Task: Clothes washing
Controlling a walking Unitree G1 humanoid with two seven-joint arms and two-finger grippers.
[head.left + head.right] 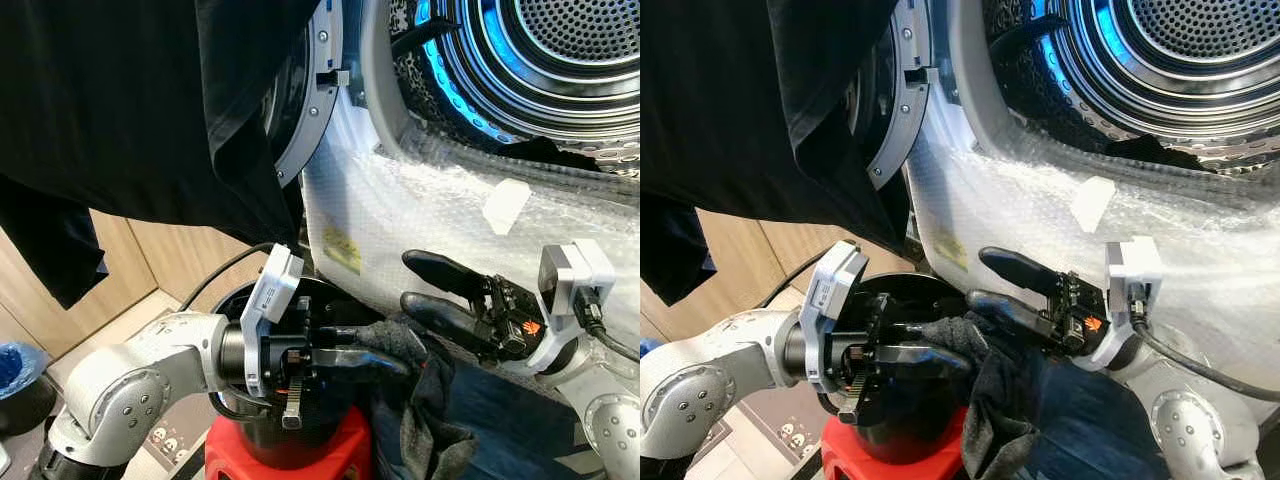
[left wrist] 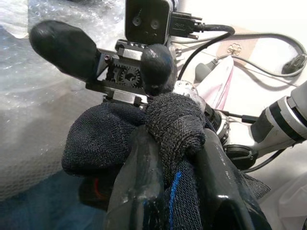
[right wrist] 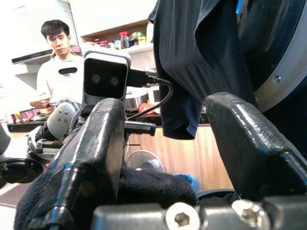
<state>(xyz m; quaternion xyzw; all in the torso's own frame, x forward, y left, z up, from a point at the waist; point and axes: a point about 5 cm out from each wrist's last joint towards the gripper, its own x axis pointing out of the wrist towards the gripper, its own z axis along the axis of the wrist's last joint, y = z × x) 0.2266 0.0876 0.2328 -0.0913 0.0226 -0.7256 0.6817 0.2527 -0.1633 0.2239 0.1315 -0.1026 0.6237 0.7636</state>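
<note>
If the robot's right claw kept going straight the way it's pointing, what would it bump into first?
Probably the hanging black garment. The right gripper points over the knit cloth toward it with open fingers, and its lower finger seems already against the cloth.

Washing machine [image 1: 420, 200], bubble-wrapped front, upper right of frame: 1.
Drum [image 1: 570, 40], perforated, top right: 1.
Machine door [image 1: 310, 100], open, upper centre: 1.
Black garment [image 1: 130, 110] hanging, upper left: 1.
Dark knit sock [image 1: 395, 345], lower centre: 1.
Blue garment [image 1: 490, 420], lower right: 1.
Black bucket [image 1: 290, 430], bottom centre: 1.
Red stool [image 1: 330, 455], under bucket: 1.
Grippers: 2, the left gripper [image 1: 375, 355] and the right gripper [image 1: 420, 285].
Person [image 3: 60, 72], right wrist view, upper left: 1.
</note>
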